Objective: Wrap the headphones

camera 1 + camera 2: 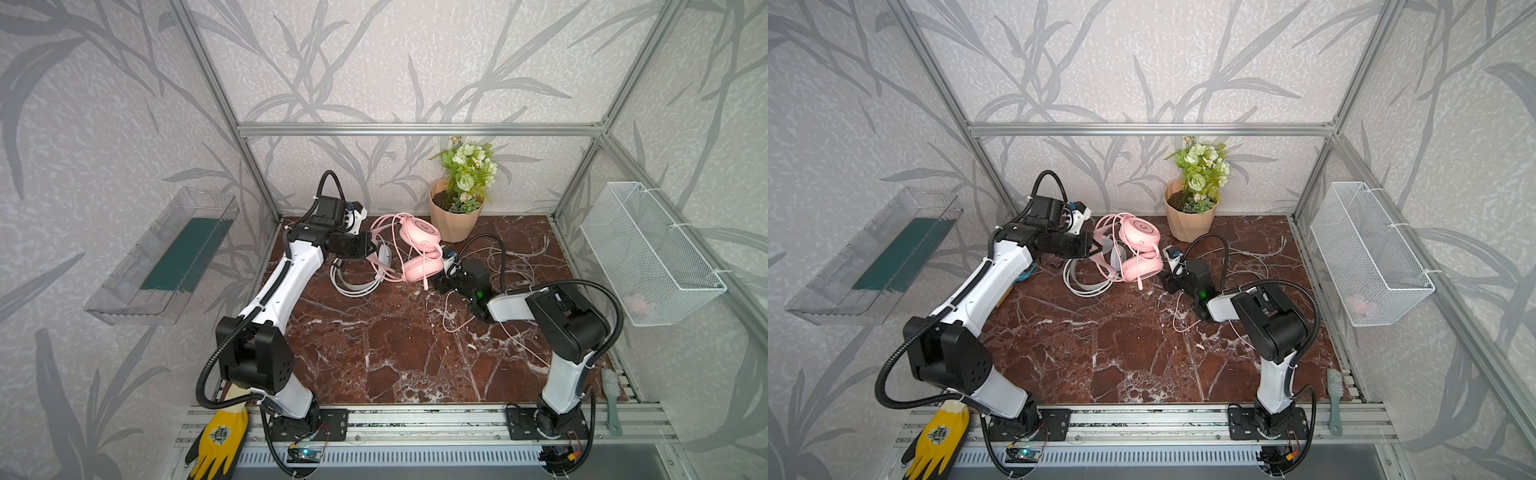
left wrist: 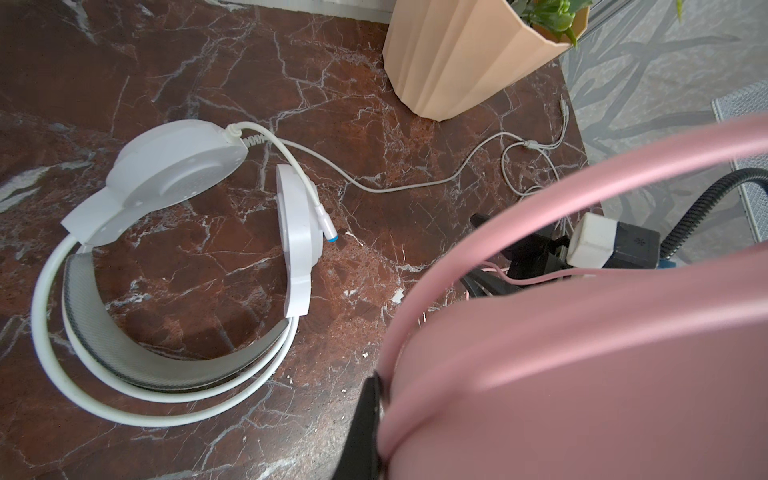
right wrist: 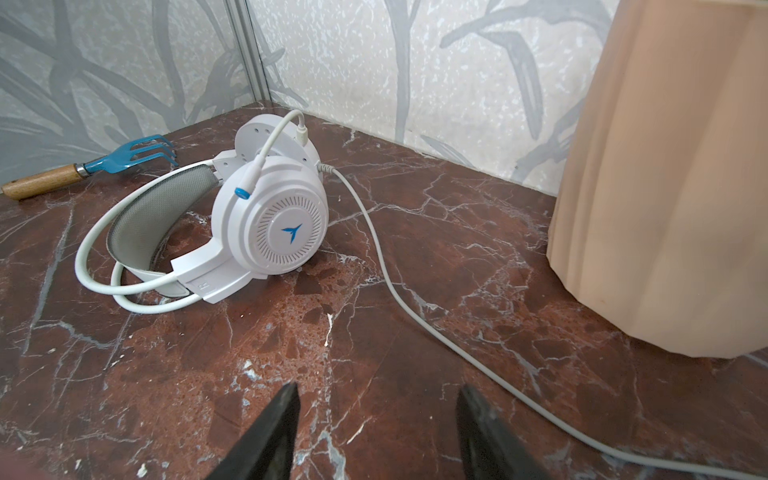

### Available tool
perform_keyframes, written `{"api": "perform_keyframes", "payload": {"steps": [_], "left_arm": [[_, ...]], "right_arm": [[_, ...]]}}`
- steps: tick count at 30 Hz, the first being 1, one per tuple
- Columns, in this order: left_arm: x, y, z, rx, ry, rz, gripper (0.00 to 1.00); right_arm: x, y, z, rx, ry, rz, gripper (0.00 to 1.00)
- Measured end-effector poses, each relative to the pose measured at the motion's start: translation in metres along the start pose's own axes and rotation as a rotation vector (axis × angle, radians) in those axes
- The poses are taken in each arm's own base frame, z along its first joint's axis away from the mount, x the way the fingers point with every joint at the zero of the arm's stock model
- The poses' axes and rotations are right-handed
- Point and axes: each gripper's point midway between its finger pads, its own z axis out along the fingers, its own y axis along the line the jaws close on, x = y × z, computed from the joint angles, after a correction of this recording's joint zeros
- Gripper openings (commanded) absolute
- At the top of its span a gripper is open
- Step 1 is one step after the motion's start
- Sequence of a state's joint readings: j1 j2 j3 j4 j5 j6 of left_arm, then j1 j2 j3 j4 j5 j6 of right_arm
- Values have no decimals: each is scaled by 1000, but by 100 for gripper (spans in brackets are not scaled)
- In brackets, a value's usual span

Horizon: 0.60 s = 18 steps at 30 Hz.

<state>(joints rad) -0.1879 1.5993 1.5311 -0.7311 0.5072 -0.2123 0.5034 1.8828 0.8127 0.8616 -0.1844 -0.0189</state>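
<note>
White headset (image 2: 174, 266) lies on the marble table (image 2: 249, 62), its cable (image 2: 415, 188) trailing toward the peach pot (image 2: 457, 62); pink headset (image 2: 582, 374) looms close, blurred.

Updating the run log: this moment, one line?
left pincer: shut on pink headphones | right pincer: open | white headphones: cable loose

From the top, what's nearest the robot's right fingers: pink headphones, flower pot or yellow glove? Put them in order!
1. The pink headphones, right beside the right gripper, on its left.
2. The flower pot, a bit behind it, by the back wall.
3. The yellow glove, far away at the front left corner.
</note>
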Motion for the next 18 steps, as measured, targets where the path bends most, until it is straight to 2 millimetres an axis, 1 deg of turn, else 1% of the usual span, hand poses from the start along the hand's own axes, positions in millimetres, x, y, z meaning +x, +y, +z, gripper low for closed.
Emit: {"api": "perform_keyframes", "payload": {"steps": [6,8,11,14,18], "left_arm": [[-3,1,-2,7,-12,-16,0],[-4,1,-2,8,-14,-20,0],[-6,2,-2,9,-23,-29,0],[-8,2,-3,9,-31,-36,0],[-10,4,-4,-2,-41,-61,0]], "right_arm": [[-1,1,1,-7,0,-1,36],[-1,2,1,-15,3,-2,25],[-1,4,2,-27,9,-4,14],[-3,6,4,-41,7,-6,0],[-2,11,3,-65,6,-11,0]]}}
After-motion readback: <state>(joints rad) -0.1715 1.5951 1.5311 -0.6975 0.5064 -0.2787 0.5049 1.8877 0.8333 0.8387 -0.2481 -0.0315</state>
